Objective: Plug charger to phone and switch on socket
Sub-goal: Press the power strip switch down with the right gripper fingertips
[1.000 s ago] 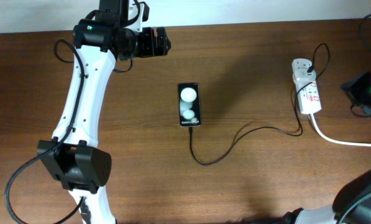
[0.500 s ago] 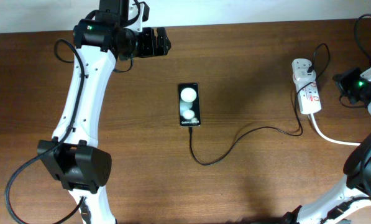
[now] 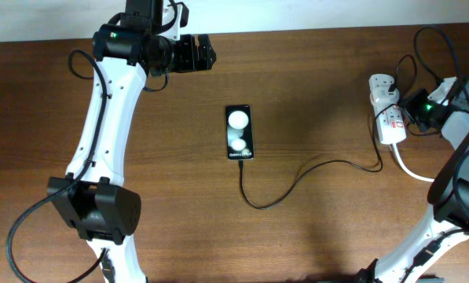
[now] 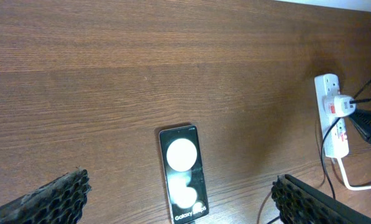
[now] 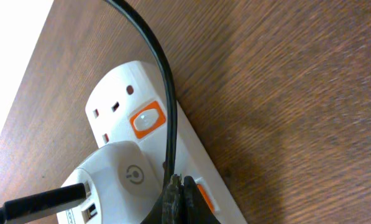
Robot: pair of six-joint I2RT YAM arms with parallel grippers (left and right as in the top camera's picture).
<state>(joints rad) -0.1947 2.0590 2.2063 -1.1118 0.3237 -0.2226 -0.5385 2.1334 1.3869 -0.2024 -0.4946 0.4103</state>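
The charger [image 3: 336,163] looks plugged into the phone [image 3: 239,132], so it's switch time. My right claw [image 5: 176,186], pinched shut and empty, should press the socket's [image 5: 110,93] orange switch [image 5: 205,198] just beside it. My left claw [image 3: 193,53] is wide open and empty.

A brown wooden desk [image 3: 336,228] with the grain running left to right. A black Galaxy phone [image 3: 239,133] lies flat about midway between the left and right edges, face up, long side pointing to the far edge. From its near end a thin black charger cable [image 3: 297,177] loops toward the near edge, then trails right to a white power strip [image 3: 387,118] close by the right edge — orange-red switches on top. The strip's thick white cord [image 3: 415,174] curves off toward the right edge.
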